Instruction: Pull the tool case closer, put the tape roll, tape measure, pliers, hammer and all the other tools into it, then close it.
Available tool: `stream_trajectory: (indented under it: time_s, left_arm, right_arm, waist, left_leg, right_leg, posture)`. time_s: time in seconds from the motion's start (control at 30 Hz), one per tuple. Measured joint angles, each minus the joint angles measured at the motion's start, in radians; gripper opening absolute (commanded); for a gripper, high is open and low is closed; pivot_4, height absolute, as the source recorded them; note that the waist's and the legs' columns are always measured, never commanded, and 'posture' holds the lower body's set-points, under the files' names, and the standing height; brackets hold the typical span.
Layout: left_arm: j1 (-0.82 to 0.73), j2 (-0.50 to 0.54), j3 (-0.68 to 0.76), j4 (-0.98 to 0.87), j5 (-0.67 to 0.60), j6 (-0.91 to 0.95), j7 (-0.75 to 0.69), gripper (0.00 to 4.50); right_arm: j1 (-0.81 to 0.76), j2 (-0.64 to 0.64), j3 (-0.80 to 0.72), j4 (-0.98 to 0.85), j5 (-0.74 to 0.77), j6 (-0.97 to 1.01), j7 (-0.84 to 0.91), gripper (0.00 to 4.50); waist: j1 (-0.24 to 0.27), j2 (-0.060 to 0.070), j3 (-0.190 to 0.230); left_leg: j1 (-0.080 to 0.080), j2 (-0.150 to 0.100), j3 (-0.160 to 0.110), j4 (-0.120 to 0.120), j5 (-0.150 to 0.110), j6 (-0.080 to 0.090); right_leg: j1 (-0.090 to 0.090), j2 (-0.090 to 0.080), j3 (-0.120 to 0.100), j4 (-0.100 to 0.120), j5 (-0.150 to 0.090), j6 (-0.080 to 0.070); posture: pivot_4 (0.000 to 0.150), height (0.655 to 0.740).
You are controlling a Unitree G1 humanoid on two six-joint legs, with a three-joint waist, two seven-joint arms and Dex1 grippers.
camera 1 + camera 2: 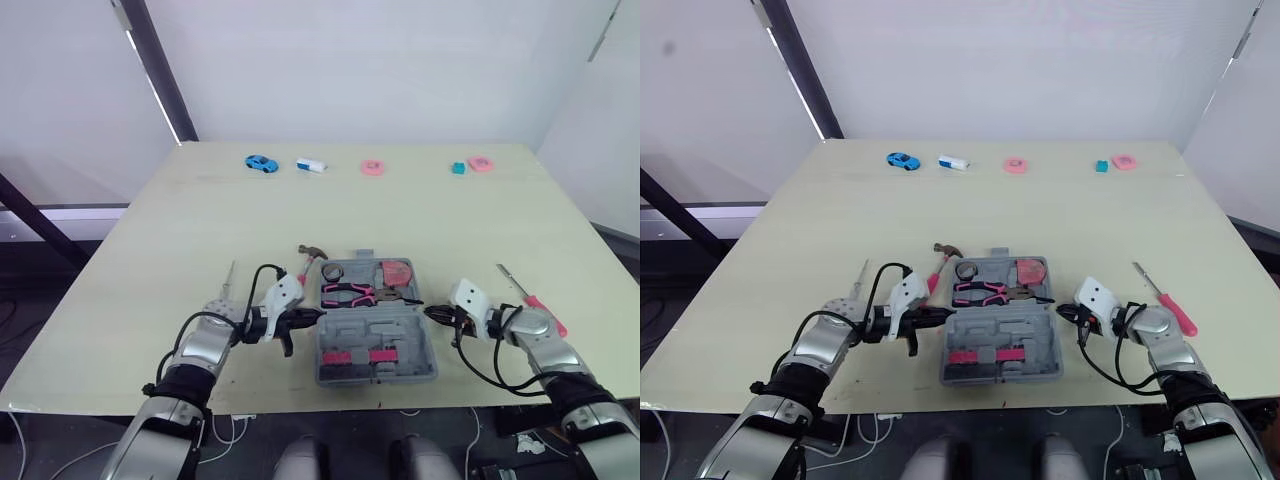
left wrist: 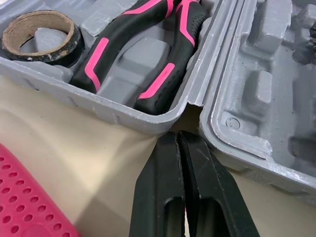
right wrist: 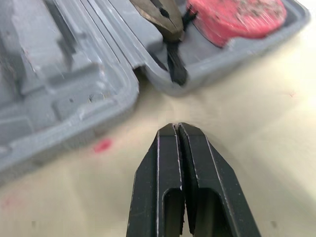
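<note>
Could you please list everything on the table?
Tool case: 1, grey, open, near edge.
Tape roll: 1, black, in case.
Pliers: 1, pink-black, in case.
Tape measure: 1, red, in case.
Hammer: 1, pink-handled, case's far-left corner.
Screwdriver: 1, pink-handled, right of case.
Silver tool: 1, left of case.
Far-edge items: 5, blue car, white block, pink disc, teal block, pink disc.
Left gripper, right gripper: black, shut, flanking case.

Your open tool case (image 1: 400, 328) holds the tape roll (image 1: 333, 272), pliers (image 1: 350, 294) and tape measure (image 1: 397, 272). The hammer (image 1: 310, 256) lies on the table (image 1: 200, 220) just beside its far left corner. Your left gripper (image 1: 316, 316) and right gripper (image 1: 432, 313) flank its sides. 1 pink-handled screwdriver (image 1: 540, 303) lies outside, to your right.
</note>
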Motion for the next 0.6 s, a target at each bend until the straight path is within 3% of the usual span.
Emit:
stream_trajectory:
  time_s: [0.33, 0.6]
  left_arm:
    - [0.118, 0.032, 0.093, -0.170, -0.090, 0.069, 0.026, 0.12]
    - [0.306, 0.048, 0.272, -0.399, -0.222, 0.097, 0.115, 0.12]
  right_arm:
    - [0.095, -0.035, -0.097, -0.093, 0.116, 0.014, 0.021, 0.09]
    - [0.268, -0.069, -0.269, -0.261, 0.260, 0.048, -0.005, 0.09]
  waist:
    - [-0.001, 0.000, 0.000]
    - [0.000, 0.000, 0.000]
  left_leg:
    - [-0.001, 0.001, -0.001, 0.000, 0.000, 0.000]
    - [0.000, 0.001, -0.002, -0.003, 0.000, 0.000]
  right_leg:
    - [-0.001, 0.000, 0.001, 0.000, 0.000, 0.000]
    - [-0.001, -0.001, 0.001, -0.001, -0.001, -0.002]
  posture:
    - [0.150, 0.7395]
    - [0.150, 0.7395]
